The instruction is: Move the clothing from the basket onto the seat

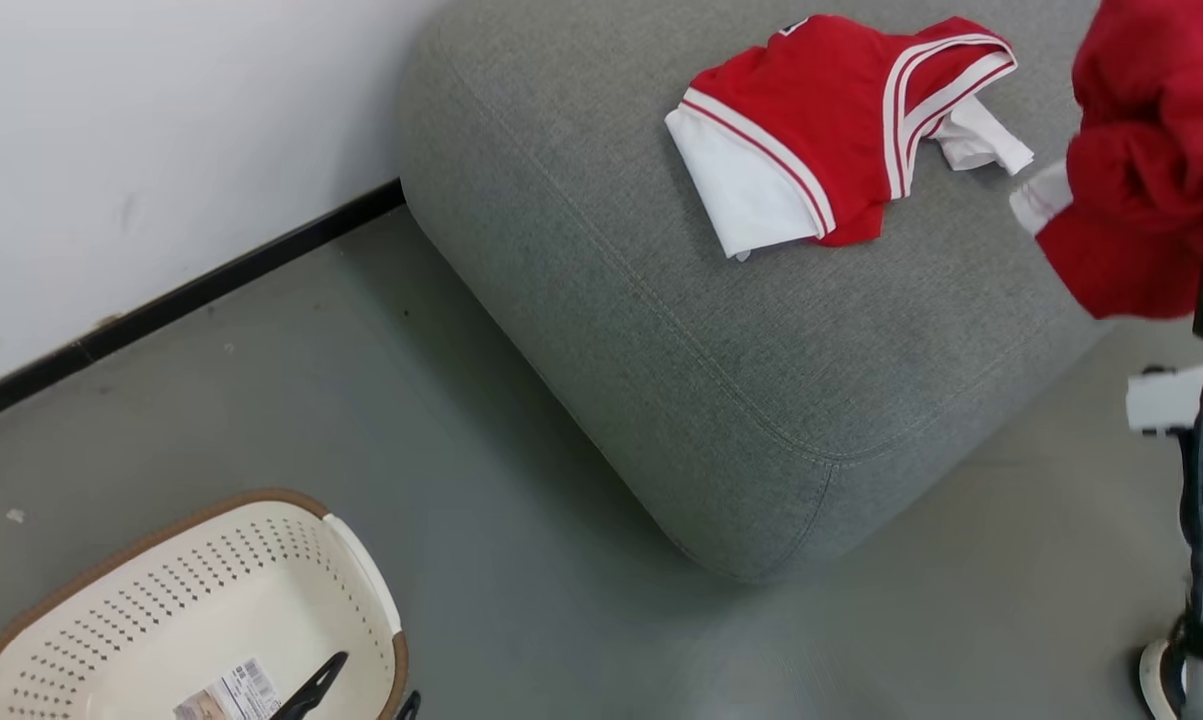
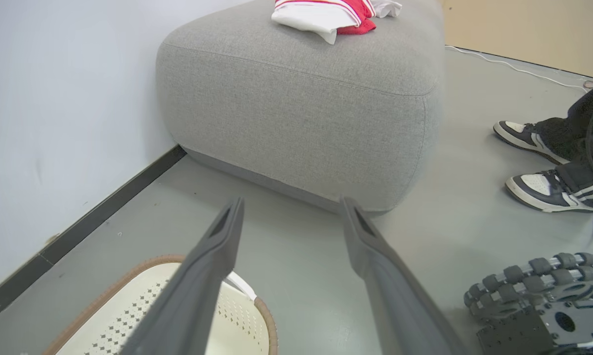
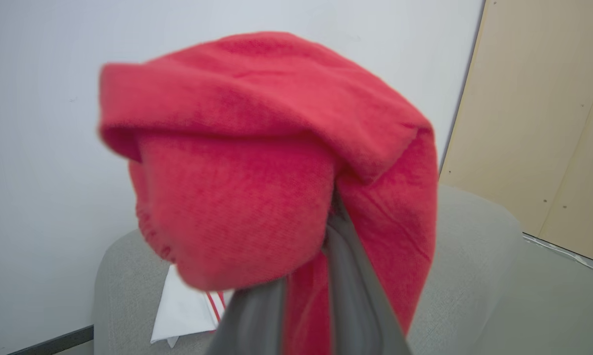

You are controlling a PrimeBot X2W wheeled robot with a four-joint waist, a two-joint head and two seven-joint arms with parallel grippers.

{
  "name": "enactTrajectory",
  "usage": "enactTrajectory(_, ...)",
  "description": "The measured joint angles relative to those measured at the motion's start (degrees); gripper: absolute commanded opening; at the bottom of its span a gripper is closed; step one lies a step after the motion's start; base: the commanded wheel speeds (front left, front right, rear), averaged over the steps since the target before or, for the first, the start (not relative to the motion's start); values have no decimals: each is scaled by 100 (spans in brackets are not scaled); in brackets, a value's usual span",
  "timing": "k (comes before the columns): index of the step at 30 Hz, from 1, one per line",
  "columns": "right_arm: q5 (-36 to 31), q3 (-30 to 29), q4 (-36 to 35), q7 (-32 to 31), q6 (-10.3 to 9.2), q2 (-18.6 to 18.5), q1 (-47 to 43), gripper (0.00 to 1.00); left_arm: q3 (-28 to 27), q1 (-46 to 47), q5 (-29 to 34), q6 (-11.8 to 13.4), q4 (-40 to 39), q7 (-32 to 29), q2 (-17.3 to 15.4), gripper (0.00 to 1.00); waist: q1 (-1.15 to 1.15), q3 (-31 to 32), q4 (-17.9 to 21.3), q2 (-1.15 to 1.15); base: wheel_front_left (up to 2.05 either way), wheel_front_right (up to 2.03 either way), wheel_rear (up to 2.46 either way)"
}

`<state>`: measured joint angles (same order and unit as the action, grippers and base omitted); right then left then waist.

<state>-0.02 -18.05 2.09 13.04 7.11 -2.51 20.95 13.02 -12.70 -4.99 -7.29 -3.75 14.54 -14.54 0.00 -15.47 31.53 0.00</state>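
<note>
Basket (image 1: 291,560) on floor, looks emptied. Left pincer (image 2: 291,202) over it, spread wide, holding nothing. Top (image 1: 811,130) lies on seat (image 1: 661,350): done. Right pincer (image 3: 306,291) clamped on bunched shorts (image 1: 1151,180), aloft by seat. Right: lower, release.

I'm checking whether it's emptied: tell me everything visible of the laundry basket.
The laundry basket is oval cream-white plastic with a brown rim, perforated walls, a white side handle and a label sticker inside. It stands upright on the grey floor, apart from the sofa cushion. What shows of its inside is bare plastic. The open left tool hangs over it.
</note>
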Motion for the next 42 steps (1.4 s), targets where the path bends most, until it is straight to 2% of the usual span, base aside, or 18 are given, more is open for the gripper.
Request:
enactTrajectory(8,65,80,482,-245,0,8,976,0,-136,-215,0,0,-312,0,-196,100,0,-358,-47,0,0,0,0)
enactTrajectory(11,253,156,792,-415,0,14,1349,0,-345,-299,-75,2,-442,0,-186,100,0,-501,-82,0,0,0,0)
enactTrajectory(16,168,212,1163,-581,1,22,1970,0,-535,-449,-154,5,-646,0,-253,100,0,-743,-156,0,0,0,0)
enactTrajectory(21,131,-211,1527,-723,0,12,2514,0,-720,-472,-149,4,-886,0,-393,100,0,-995,-238,0,0,0,0)
enactTrajectory(36,-274,-1561,2394,-1011,-1,46,3306,0,-1084,-539,-200,1,-1284,0,-677,100,0,-1700,-486,0,0,0,0)
enactTrajectory(42,58,-2402,2784,-1111,-3,54,3525,0,-1181,-534,-293,0,-1381,0,-767,100,0,-1941,-570,0,0,0,0)
